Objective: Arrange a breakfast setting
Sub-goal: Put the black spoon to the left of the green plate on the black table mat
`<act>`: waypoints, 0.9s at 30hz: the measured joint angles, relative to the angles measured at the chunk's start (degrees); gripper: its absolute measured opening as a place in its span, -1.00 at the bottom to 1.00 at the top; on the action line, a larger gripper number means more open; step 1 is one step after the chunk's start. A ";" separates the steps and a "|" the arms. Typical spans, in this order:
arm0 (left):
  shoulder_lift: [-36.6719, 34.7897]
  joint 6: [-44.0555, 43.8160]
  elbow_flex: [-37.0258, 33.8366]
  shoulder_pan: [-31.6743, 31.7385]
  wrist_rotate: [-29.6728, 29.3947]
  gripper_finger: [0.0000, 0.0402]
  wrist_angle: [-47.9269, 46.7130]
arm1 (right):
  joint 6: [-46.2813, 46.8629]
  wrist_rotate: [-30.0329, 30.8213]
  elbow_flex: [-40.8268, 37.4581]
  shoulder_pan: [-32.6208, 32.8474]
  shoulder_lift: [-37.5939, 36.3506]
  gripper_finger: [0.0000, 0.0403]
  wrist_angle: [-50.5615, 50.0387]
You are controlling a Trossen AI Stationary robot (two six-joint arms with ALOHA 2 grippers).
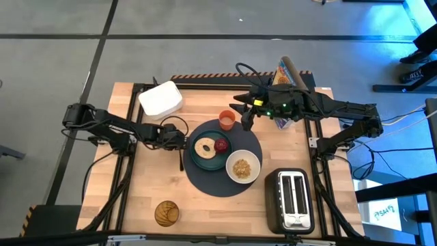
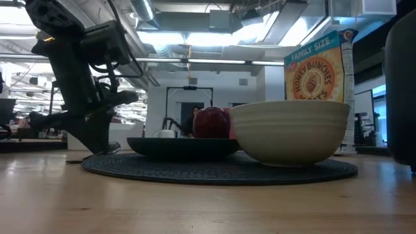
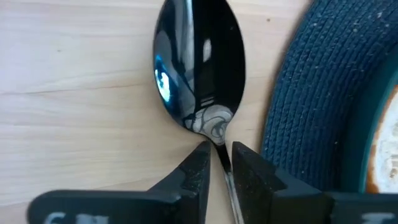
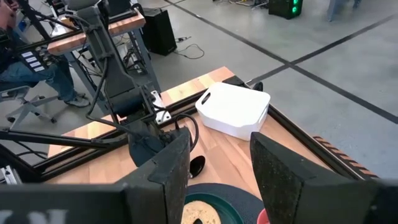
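A round dark-blue placemat (image 1: 220, 183) carries a teal plate (image 1: 205, 162) with a tan bagel (image 1: 203, 147) and a small red fruit (image 1: 221, 145), and a white bowl (image 1: 243, 166) of cereal. A small orange cup (image 1: 227, 119) stands at the mat's far edge. My left gripper (image 1: 179, 141) is closing on a metal spoon (image 3: 199, 68) lying on the wood just left of the mat. My right gripper (image 1: 246, 120) is open and empty, raised beside the cup. In the low view the cup is hidden. My left gripper is closing on the spoon's thin handle (image 3: 221, 155) just behind its bowl, between its two fingertips (image 3: 198, 169). The fingers point down from above (image 2: 97, 144) and lie across the handle. The spoon lies flat on the table beside the placemat's left edge (image 3: 298, 106).
A white lidded container (image 1: 161, 98) sits at the far left, a cereal box (image 1: 285, 72) at the far right, a toaster (image 1: 292, 200) at the near right and a round wooden piece (image 1: 166, 212) at the near left. Bare wood lies between them.
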 joint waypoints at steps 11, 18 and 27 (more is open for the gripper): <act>2.91 1.50 0.44 -0.02 0.79 -0.93 -2.51 | -0.04 -0.02 0.00 0.00 0.00 -0.21 -0.60; 0.43 1.54 0.29 0.60 1.20 -0.94 -3.42 | -0.07 -0.07 0.00 0.00 0.02 -0.21 -2.39; -8.07 0.09 3.10 1.55 0.39 -0.95 -6.07 | -0.07 -0.11 0.00 0.00 0.00 -0.21 -2.26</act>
